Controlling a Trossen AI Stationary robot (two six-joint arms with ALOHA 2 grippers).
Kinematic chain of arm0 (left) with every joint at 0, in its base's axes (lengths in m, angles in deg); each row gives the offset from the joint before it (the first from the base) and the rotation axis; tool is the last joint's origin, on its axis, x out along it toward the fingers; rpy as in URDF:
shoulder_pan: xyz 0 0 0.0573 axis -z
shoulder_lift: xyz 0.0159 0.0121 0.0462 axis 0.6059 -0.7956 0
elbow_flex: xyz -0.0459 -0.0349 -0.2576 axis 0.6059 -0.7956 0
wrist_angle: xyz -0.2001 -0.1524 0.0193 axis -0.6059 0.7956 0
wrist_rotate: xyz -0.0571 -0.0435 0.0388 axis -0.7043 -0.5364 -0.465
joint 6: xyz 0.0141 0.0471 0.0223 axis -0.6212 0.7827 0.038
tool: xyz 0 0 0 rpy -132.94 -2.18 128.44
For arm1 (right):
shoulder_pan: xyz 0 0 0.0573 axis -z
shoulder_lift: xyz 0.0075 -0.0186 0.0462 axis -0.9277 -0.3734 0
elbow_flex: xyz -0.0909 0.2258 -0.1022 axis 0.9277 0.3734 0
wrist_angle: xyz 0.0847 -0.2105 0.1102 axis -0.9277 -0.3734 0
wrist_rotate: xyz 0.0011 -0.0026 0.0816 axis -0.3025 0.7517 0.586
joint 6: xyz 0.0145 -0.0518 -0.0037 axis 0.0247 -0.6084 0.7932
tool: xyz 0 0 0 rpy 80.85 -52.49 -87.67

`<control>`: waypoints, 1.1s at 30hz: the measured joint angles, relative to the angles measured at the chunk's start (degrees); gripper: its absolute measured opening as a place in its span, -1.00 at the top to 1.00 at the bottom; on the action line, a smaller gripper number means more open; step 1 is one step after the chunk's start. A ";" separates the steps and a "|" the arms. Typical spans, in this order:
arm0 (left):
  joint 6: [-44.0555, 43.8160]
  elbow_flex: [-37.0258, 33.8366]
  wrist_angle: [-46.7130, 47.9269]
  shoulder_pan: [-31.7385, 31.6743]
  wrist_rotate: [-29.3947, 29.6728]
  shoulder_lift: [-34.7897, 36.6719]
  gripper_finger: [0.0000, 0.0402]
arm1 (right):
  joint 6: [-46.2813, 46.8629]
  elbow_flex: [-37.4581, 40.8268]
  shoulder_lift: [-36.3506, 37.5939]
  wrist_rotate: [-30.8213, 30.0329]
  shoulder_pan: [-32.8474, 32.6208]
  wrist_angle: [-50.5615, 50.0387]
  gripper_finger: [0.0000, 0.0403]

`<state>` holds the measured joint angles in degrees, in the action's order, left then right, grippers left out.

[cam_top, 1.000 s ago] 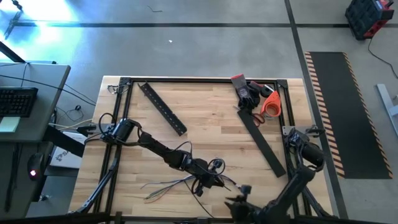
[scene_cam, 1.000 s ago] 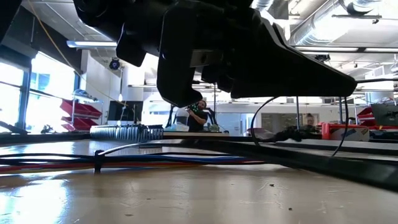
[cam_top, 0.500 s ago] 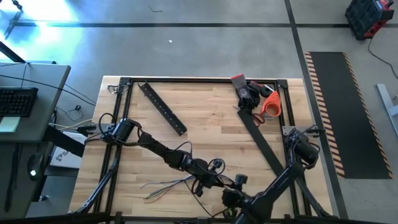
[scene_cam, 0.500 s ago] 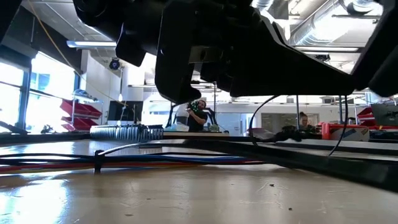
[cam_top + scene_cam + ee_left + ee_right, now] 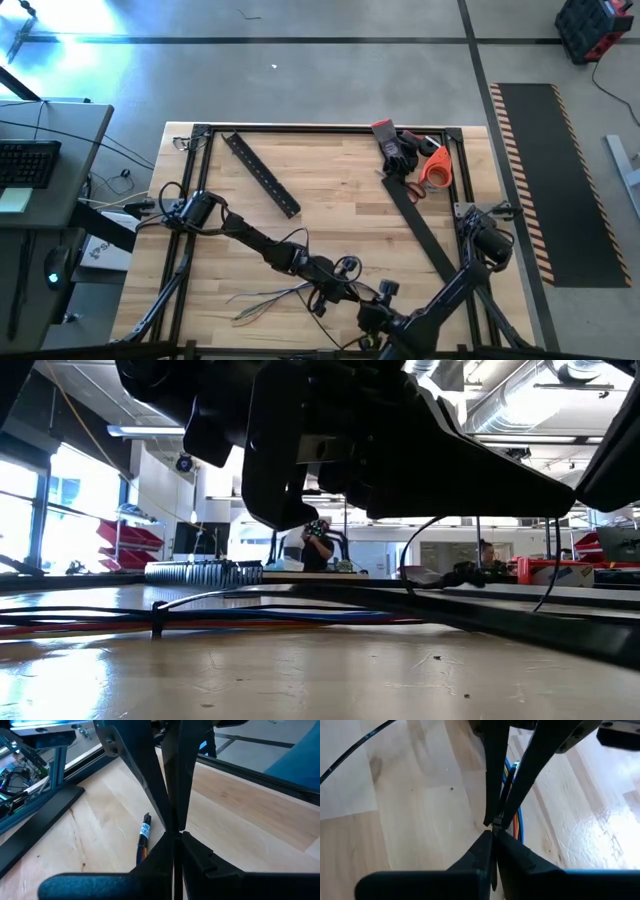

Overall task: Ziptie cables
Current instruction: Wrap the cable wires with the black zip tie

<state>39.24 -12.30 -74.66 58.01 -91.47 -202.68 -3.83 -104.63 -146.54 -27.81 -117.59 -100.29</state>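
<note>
The cables [image 5: 268, 298] lie on the wooden table near its front edge, fanned out toward the left. In the low view they run as a flat blue, red and black bundle [image 5: 300, 615] with a dark ziptie [image 5: 157, 618] around them. My left gripper [image 5: 345, 293] is shut at the bundle's right end, and a labelled wire end [image 5: 145, 831] lies on the wood just beyond its tips [image 5: 174, 827]. My right gripper [image 5: 368, 300] is shut close beside it, its tips [image 5: 494, 822] right over blue and orange wires [image 5: 518, 825]. My left gripper's fingers meet tip to tip, slanting down, and nothing shows between them; I cannot tell whether they touch a cable. My right gripper's shut fingertips stand steeply over the coloured wires, and the fingers themselves hide whether anything is pinched.
A black perforated bar [image 5: 262, 175] lies at the far left and a longer black strip [image 5: 422, 228] at the right. Gloves, scissors and an orange tape roll [image 5: 435, 165] sit at the far right corner. A black frame [image 5: 330, 128] rims the table. People stand far back [image 5: 318, 545].
My right arm has swung toward the table's left, bringing its gripper up beside my left gripper and tipping it more steeply down; it is still moving slowly. The cables have stayed where they were.
</note>
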 joint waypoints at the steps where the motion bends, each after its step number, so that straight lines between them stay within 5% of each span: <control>1: 0.00 0.00 0.09 0.01 0.09 0.00 1.00 | 0.78 0.00 0.00 0.26 0.02 -0.08 0.97; 21: 0.04 -0.15 9.63 -0.10 3.18 3.43 0.99 | 32.68 -0.01 -0.04 4.92 -13.51 -8.51 1.00; 27: 0.04 -0.15 9.21 -0.07 3.16 3.44 0.99 | 17.24 -0.02 -0.04 -10.55 -12.19 3.52 0.88; 33: -0.44 -0.15 9.30 -0.07 3.14 3.45 0.99 | 1.90 -0.02 -0.04 -10.68 -5.64 5.13 0.45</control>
<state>38.80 -12.45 -65.37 57.94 -88.34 -199.23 -1.93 -104.65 -146.59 -38.49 -123.23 -95.15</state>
